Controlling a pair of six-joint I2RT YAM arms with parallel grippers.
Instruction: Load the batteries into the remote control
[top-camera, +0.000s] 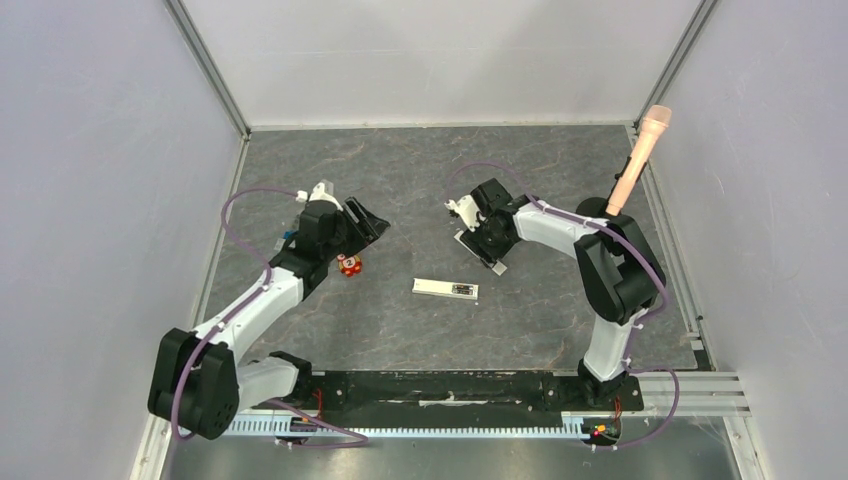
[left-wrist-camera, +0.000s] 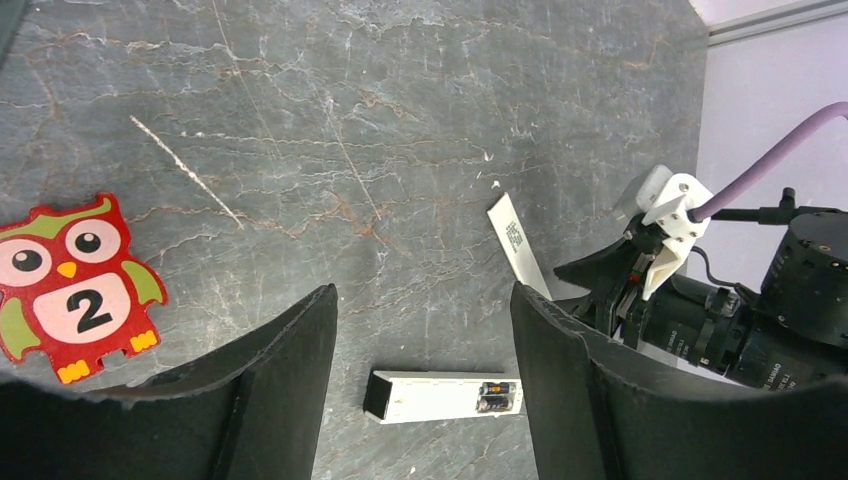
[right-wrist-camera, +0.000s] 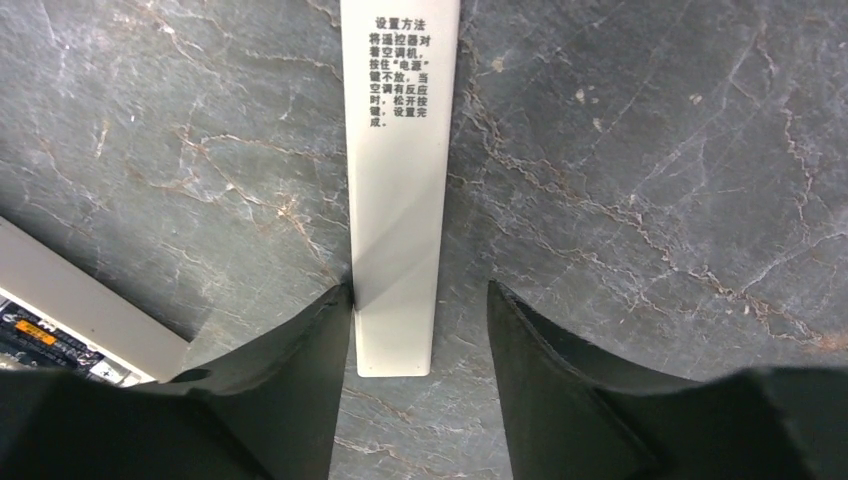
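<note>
The remote control (top-camera: 445, 289) lies right of the owl toy (top-camera: 349, 264), with the batteries (left-wrist-camera: 497, 396) in it.

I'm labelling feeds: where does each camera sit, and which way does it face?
Top external: above, behind the bases, facing down on the grey marbled table; left arm and right arm show.
Left wrist: faces the slim white remote control, framed by the left end effector.
Right wrist: facing down at a flat white printed strip between the right end effector's fingers.
Shared: both wrist views show remote and strip.
</note>
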